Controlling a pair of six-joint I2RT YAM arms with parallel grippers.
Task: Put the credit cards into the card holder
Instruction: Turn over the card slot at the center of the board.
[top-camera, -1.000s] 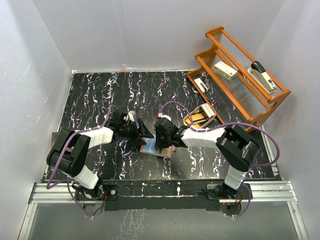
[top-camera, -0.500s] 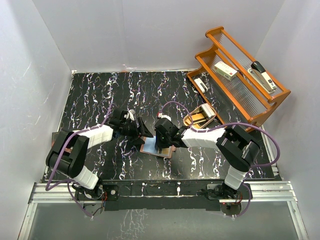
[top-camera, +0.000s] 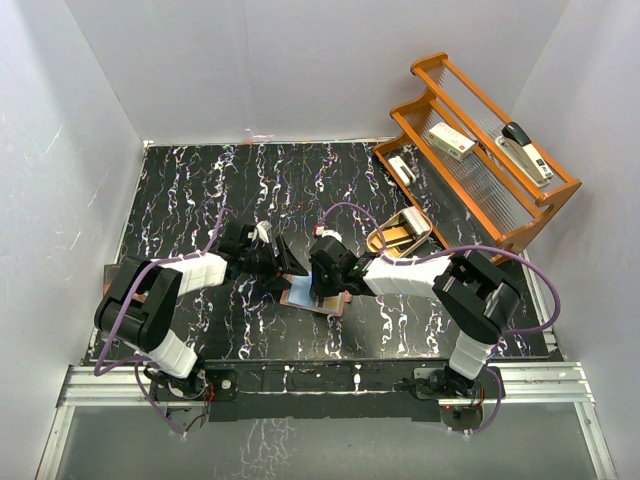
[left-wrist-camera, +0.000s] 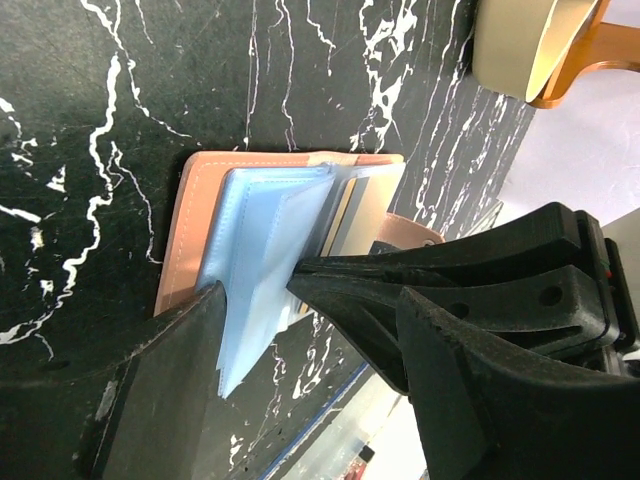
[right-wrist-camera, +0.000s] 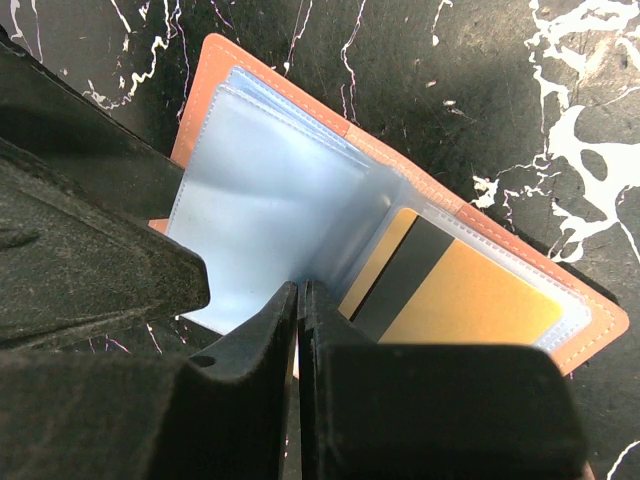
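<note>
My right gripper (right-wrist-camera: 298, 290), tips pressed together, sits at the fold of the open reddish-brown leather card holder (right-wrist-camera: 598, 322), which lies mid-way along the black marbled table (top-camera: 200, 180), toward its near edge. My left gripper (left-wrist-camera: 255, 290) stands spread around the holder's clear sleeves (left-wrist-camera: 270, 230). The orange-gold card (right-wrist-camera: 470, 300) sits in the pocket beyond the fold.

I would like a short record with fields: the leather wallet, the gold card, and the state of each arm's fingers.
reddish-brown leather card holder: lying open on the black marbled table, clear sleeves facing up
orange-gold plastic card: inside a clear sleeve
left fingers: open, at the holder's sleeves
right fingers: shut, tips at the sleeves' edge
</note>
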